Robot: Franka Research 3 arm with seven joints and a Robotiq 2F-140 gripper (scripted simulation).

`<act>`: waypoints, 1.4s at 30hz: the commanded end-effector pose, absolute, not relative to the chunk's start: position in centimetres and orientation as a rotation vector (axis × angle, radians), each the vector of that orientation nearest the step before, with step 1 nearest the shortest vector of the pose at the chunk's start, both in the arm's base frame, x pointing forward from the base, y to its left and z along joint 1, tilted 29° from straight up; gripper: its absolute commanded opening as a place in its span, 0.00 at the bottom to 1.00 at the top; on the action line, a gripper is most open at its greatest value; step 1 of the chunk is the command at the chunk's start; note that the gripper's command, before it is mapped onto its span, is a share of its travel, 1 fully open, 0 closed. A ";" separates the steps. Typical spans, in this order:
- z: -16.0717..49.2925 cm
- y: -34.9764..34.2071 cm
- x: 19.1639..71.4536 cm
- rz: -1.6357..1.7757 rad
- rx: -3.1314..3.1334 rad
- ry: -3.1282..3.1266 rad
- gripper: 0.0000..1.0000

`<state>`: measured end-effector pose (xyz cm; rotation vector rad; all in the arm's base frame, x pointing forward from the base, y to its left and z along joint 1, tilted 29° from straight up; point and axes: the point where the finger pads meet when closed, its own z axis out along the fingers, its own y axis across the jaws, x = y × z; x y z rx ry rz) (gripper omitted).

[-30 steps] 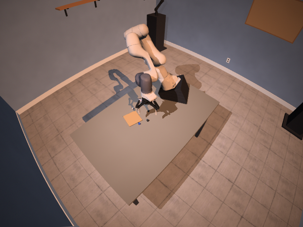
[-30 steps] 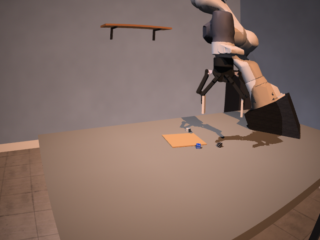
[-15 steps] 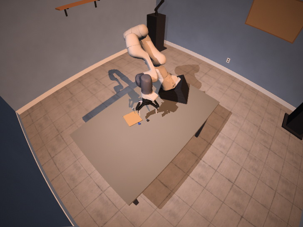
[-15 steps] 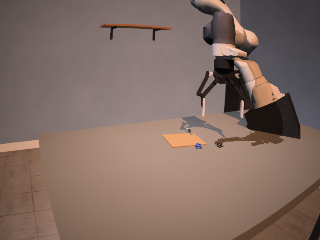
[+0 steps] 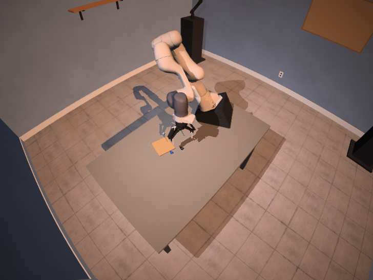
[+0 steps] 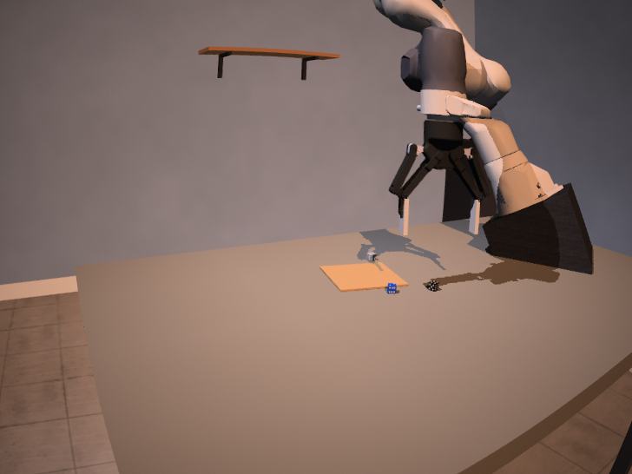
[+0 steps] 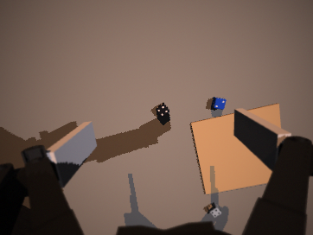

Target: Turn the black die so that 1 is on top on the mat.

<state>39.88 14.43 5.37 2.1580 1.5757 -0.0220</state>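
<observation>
The black die (image 6: 433,285) lies on the bare table to the right of the orange mat (image 6: 363,275), apart from it. It also shows in the wrist view (image 7: 162,113) and in the top view (image 5: 181,147). The mat (image 7: 235,149) lies flat in the top view (image 5: 163,146). My gripper (image 6: 439,218) is wide open and empty. It hangs well above the table, behind the black die and the mat. In the wrist view the fingers straddle the black die from high up.
A blue die (image 6: 391,288) sits by the mat's near right corner, also in the wrist view (image 7: 219,103). A grey die (image 6: 371,256) sits at the mat's far edge, also in the wrist view (image 7: 214,210). The robot's dark base block (image 6: 541,232) stands at the right.
</observation>
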 end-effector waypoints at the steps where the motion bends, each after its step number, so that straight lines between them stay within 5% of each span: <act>1: 5.3 14.1 40.0 -0.085 2.011 1.753 1.00; 30: 4.4 13.1 40.1 -0.239 1.619 2.114 1.00; 31: 4.4 13.1 40.1 -0.239 1.619 2.114 0.19; 42: 4.4 13.1 40.1 -0.239 1.619 2.114 0.19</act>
